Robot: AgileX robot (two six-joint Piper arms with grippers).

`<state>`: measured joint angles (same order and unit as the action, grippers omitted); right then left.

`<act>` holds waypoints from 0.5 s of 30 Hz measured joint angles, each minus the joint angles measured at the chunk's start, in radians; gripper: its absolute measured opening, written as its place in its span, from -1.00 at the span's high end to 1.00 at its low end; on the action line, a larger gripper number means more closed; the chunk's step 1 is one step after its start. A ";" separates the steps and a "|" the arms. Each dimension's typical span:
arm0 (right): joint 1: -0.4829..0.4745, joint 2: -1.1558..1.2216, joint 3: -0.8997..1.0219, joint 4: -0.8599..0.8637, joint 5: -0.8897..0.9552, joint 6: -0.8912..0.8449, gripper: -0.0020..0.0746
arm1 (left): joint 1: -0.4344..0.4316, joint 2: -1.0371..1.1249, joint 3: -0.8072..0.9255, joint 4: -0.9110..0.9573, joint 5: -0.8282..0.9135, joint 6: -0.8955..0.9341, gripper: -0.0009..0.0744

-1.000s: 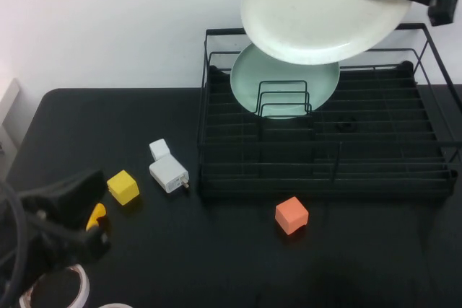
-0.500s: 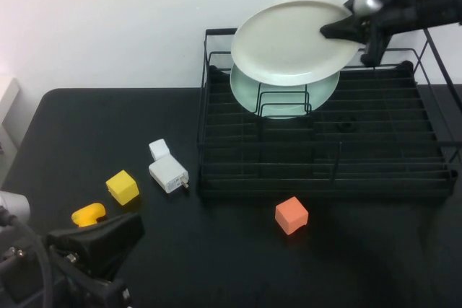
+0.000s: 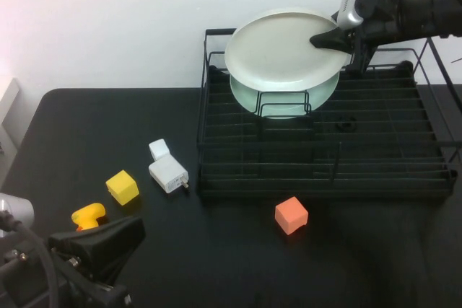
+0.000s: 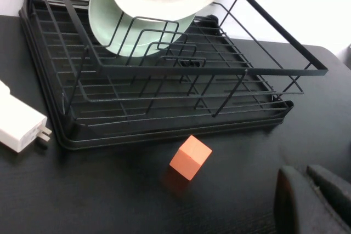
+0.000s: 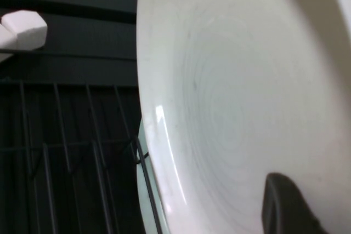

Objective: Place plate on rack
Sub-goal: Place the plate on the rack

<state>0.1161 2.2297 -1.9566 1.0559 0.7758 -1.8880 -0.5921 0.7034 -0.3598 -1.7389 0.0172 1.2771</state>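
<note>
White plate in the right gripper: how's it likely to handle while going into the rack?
The white plate looks rigid and probably breakable. The right gripper pinches only its rim, so it may pivot or slip on the glossy surface. It hangs tilted over the green plate in the rack; contact could chip either. The left gripper is parked at the near edge.

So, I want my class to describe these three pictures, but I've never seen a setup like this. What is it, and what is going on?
It is a robot with two arms, each ending in a pincer. One picture looks down from a raised camera; the other two come from cameras on the wrists. The right pincer is shut on a white plate, holding it tilted over a black wire rack, just in front of a green plate already standing in the dividers. The left pincer waits high at the near left corner. On the black table lie an orange cube, a yellow cube, a small yellow object and a white charger.
</note>
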 joint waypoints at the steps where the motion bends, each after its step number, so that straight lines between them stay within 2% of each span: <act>1: 0.000 0.000 0.000 0.000 0.000 0.002 0.60 | 0.000 0.000 0.000 0.000 0.000 0.000 0.98; 7: 0.000 0.000 0.000 -0.009 -0.008 0.063 0.60 | 0.000 0.000 0.000 0.000 0.000 0.000 0.98; 15: 0.001 0.002 -0.002 -0.114 -0.016 0.177 0.55 | 0.000 0.000 0.000 0.000 0.039 0.000 0.98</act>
<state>0.1170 2.2319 -1.9584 0.9421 0.7603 -1.7106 -0.5921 0.7034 -0.3598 -1.7389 0.0566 1.2771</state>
